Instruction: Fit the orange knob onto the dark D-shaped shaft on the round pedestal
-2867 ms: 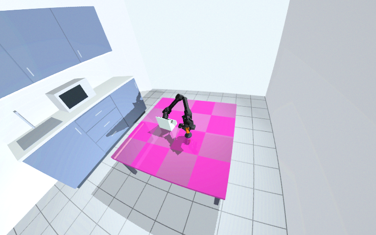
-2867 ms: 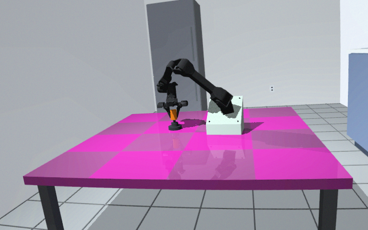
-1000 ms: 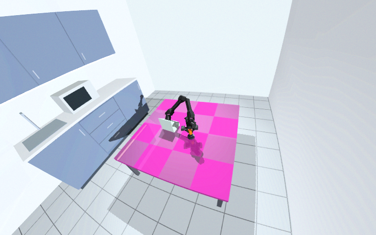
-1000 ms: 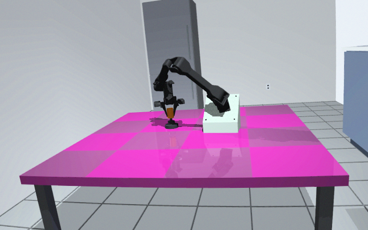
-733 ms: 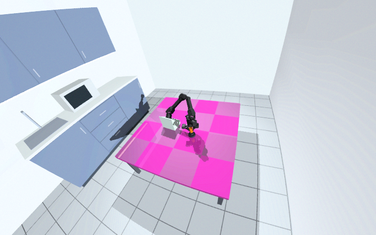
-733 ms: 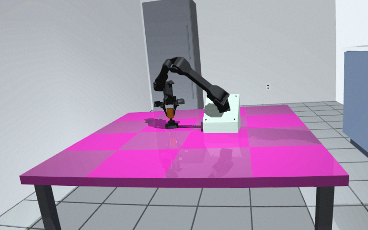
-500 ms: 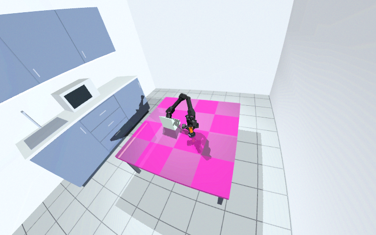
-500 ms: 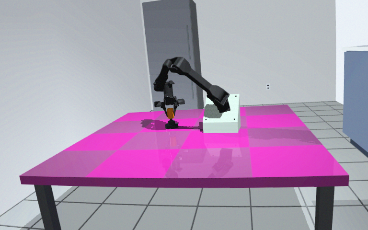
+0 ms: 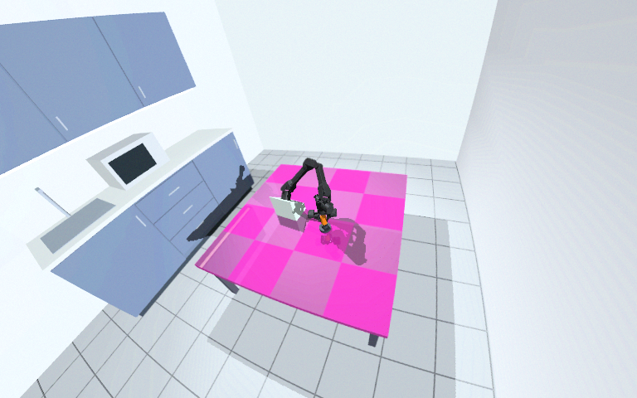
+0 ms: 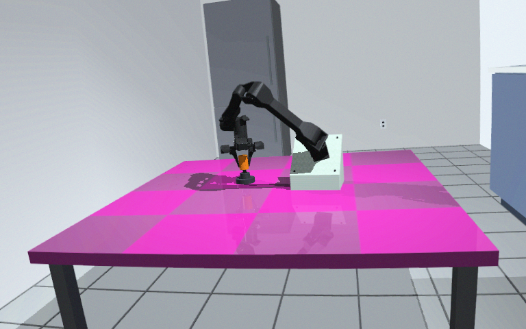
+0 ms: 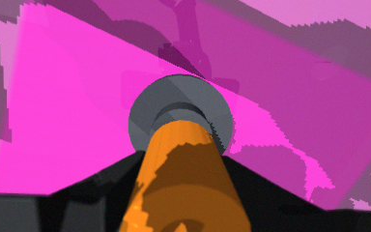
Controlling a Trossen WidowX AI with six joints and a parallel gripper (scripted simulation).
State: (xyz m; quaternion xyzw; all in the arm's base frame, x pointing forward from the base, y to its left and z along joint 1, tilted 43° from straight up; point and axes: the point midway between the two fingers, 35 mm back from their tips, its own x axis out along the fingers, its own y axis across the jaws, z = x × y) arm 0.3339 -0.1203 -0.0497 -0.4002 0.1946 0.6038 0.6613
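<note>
The orange knob (image 9: 323,220) (image 10: 244,162) (image 11: 183,166) is nearly upright between the fingers. My gripper (image 10: 244,164) (image 11: 182,160) is shut on it, one finger on each side. The dark round pedestal (image 9: 325,229) (image 10: 245,179) (image 11: 173,89) stands directly below, with a smaller raised step in its middle. In the exterior view, a short dark piece shows between the knob's lower end and the pedestal, so the knob is above the pedestal's wide base. The knob covers the shaft's top in the wrist view. The shaft's flat side and the knob's hole underneath are hidden.
The arm's pale green base block (image 9: 284,207) (image 10: 316,181) stands beside the pedestal, to its right in the exterior view. The pink checkered table (image 9: 362,305) (image 10: 306,234) carries both. Arm shadows and reflections lie around the pedestal.
</note>
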